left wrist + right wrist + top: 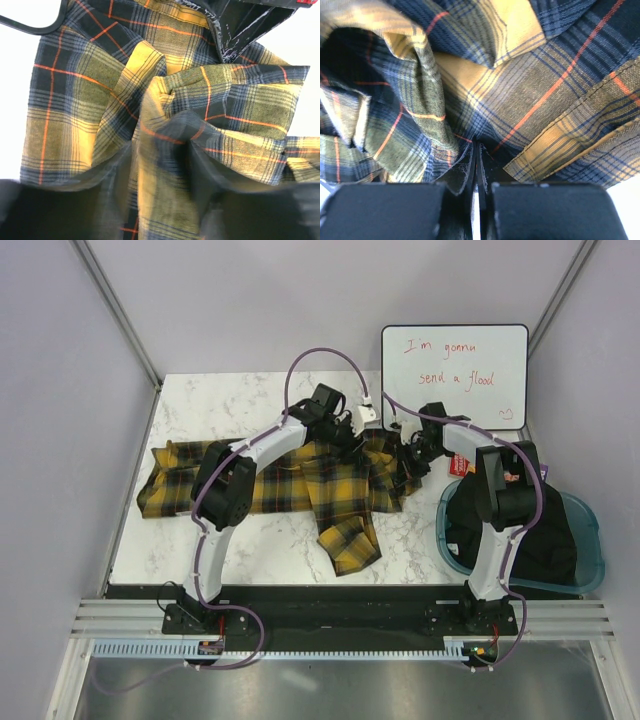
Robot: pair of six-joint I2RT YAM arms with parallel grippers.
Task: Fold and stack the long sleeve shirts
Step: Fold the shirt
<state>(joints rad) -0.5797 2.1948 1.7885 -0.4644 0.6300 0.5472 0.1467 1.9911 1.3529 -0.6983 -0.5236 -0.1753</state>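
Right claw (477, 162) tight on plaid shirt (530, 90)

White arms (275, 440) with black joints, looping purple cables (320, 352), and black bases (195, 620).

Bright, even light; wrist views blur close-up (bottom edges).

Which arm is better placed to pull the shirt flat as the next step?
Right, probably: the right gripper is shut on the shirt. The left gripper has bunched cloth between its fingers, but no sure grip.
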